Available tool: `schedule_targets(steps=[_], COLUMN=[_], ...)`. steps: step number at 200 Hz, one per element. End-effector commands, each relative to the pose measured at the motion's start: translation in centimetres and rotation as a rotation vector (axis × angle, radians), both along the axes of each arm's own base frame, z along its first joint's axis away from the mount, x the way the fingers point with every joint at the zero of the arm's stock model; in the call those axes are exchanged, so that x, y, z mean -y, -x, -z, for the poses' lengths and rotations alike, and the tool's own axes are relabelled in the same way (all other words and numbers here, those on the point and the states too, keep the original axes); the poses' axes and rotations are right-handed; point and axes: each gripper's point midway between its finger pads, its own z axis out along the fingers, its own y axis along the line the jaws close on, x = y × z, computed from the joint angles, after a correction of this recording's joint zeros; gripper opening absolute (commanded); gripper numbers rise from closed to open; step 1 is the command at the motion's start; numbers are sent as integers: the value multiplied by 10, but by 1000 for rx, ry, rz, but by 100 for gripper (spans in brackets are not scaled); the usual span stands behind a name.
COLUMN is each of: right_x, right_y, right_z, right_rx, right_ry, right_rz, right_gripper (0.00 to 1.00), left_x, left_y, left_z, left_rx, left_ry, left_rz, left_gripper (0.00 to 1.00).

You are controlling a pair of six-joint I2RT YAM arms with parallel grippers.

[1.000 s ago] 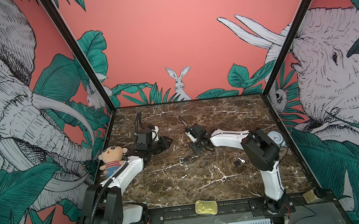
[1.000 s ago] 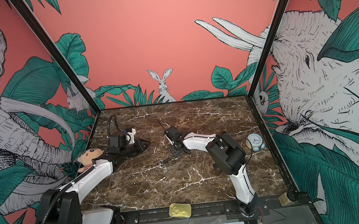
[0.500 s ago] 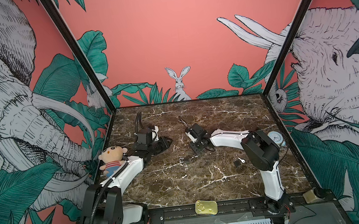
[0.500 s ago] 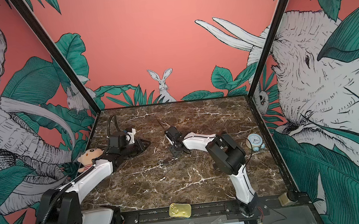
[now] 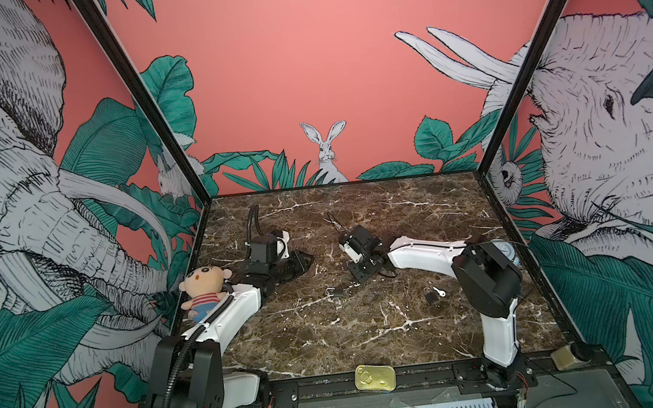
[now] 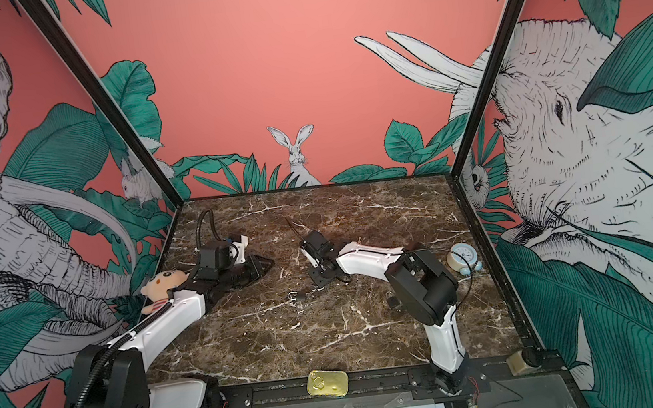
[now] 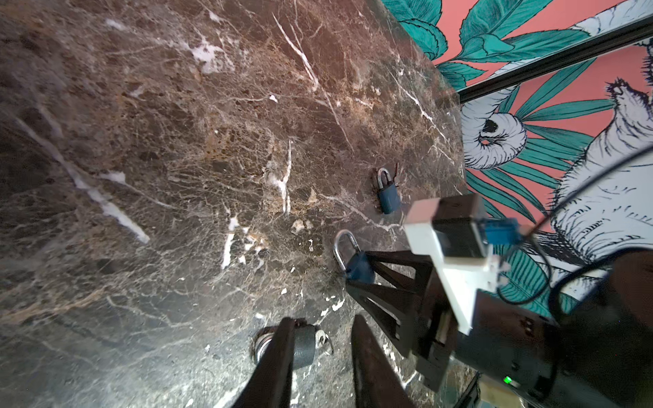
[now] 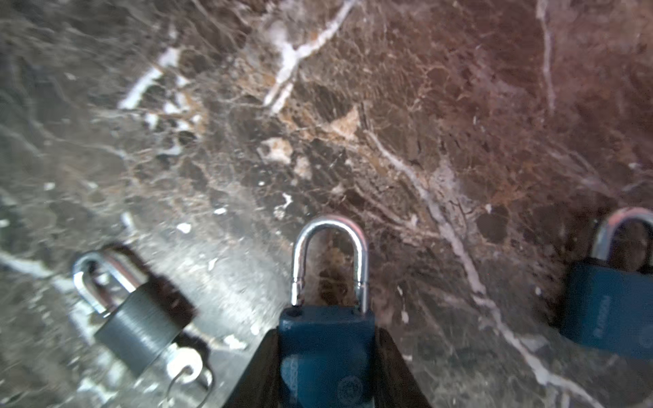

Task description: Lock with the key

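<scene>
A blue padlock [image 8: 327, 356] is clamped in the right gripper [image 8: 327, 333]; the left gripper [image 7: 322, 320] is held partly open, gripping nothing.

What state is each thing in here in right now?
held blue padlock: shackle looks popped open
right gripper: shut on held blue padlock
second blue padlock: lying flat, shackle looks closed
grey padlock: lying flat, key in it
left gripper: open, empty
dark padlock: lying flat, second key beside it
sardine tin: looks unopened
</scene>
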Motion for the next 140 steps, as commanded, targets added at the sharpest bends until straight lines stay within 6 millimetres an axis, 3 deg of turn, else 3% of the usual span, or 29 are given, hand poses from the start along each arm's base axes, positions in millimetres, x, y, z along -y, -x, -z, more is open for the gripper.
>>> schedule_targets(steps=[1,21,26,56,82,104,119,123,140], right_x=[-10,-14,-11,-14,-16,-17,-17,-16,-15], right_y=[9,17,24,33,39,42,43,43,44], right_z=[-46,-69,-62,-83,-99,-106,-101,-113,-116], right_rx=[56,74,57,67,81,96,96,116,123], right_ry=[-77,-123,-115,-174,-212,-234,-237,-260,-271], right_rz=[-44,-67,-72,-86,-97,-99,-96,-95,-85], right_gripper=[12,12,12,11,11,11,11,11,11], left_x=[7,16,18,36,64,84,88,89,91], left_y=[-1,1,1,3,15,20,20,19,19], left_z=[-16,-22,-24,-40,-55,-57,-57,-56,-56], left_rx=[41,60,71,119,150,155,150,146,142], left_ry=[18,36,44,101,147,178,199,204,206], left_rz=[48,90,101,152,245,300,308,309,318], left_gripper=[31,31,31,32,34,34,34,34,34])
